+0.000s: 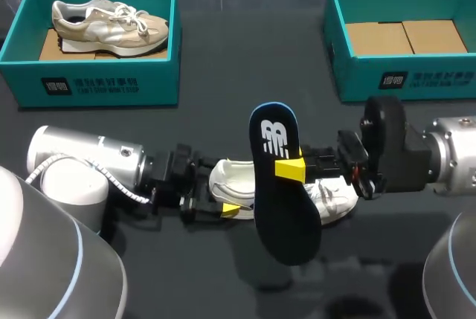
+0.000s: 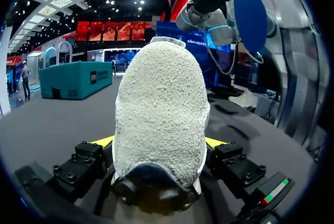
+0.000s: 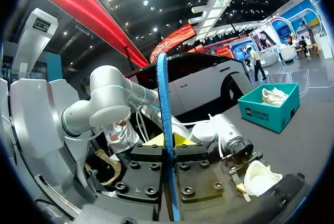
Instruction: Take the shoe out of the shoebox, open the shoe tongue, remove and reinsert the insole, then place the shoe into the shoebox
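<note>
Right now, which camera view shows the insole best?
The head view: the insole shows full length, its dark face toward the camera, gripped by the right end effector. The right wrist view catches only its thin blue edge; the left wrist view shows part of its blue face.

The shoe [image 2: 159, 114] has a heel of rough, nubbly off-white cloth, the insole [image 1: 285, 185] is matt black with a smooth blue underside, and the shoebox [image 1: 357, 81] at the far right corner of the dark matt worktop [image 1: 245, 66] is teal card.
</note>
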You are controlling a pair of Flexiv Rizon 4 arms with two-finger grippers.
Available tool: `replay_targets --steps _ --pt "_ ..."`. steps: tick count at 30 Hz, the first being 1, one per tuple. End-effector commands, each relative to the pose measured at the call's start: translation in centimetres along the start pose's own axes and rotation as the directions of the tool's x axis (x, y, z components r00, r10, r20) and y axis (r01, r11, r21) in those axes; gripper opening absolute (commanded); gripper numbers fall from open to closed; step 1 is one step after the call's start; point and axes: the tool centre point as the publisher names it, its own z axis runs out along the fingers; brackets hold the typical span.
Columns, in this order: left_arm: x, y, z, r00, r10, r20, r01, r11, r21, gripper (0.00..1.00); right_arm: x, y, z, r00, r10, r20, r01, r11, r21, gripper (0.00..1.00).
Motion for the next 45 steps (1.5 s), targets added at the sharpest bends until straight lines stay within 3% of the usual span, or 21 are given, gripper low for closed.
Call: replay_targets --steps 1,11,13,14,15,29,36,45 --pt "0.3 -0.6 -1.7 1.000 0.008 0.006 -0.008 0.998 -0.060 1.00 0.3 -0.1 0.0 1.000 0.000 0.007 0.000 1.000 0.000 0.00" --pt "0.1 -1.1 -4.9 0.999 -0.002 -0.042 -0.009 0.969 -0.246 1.00 0.3 -0.1 0.0 1.000 0.000 0.007 0.000 1.000 0.000 0.00" --pt "0.1 -1.2 -5.5 0.997 -0.049 -0.065 0.024 0.941 -0.339 1.00 0.3 -0.1 0.0 1.000 0.000 0.007 0.000 1.000 0.000 0.00" --pt "0.6 -1.4 -6.2 0.990 -0.038 -0.139 -0.026 0.901 -0.433 1.00 0.3 -0.1 0.0 1.000 0.000 0.007 0.000 1.000 0.000 0.00" --pt "0.6 -1.8 -6.8 0.987 0.014 -0.161 -0.084 0.893 -0.442 1.00 0.3 -0.1 0.0 1.000 0.000 0.007 0.000 1.000 0.000 0.00" --pt "0.6 -1.8 -6.8 0.987 0.014 -0.161 -0.084 0.893 -0.442 1.00 0.3 -0.1 0.0 1.000 0.000 0.007 0.000 1.000 0.000 0.00" --pt "0.1 -4.4 -7.2 0.991 0.033 -0.127 -0.102 0.805 -0.584 1.00 0.3 -0.1 0.0 1.000 0.000 0.007 0.000 1.000 0.000 0.00" --pt "0.2 -5.3 -7.0 0.992 0.086 -0.096 -0.129 0.640 -0.758 1.00 0.3 -0.1 0.0 1.000 0.000 0.007 0.000 1.000 0.000 0.00"
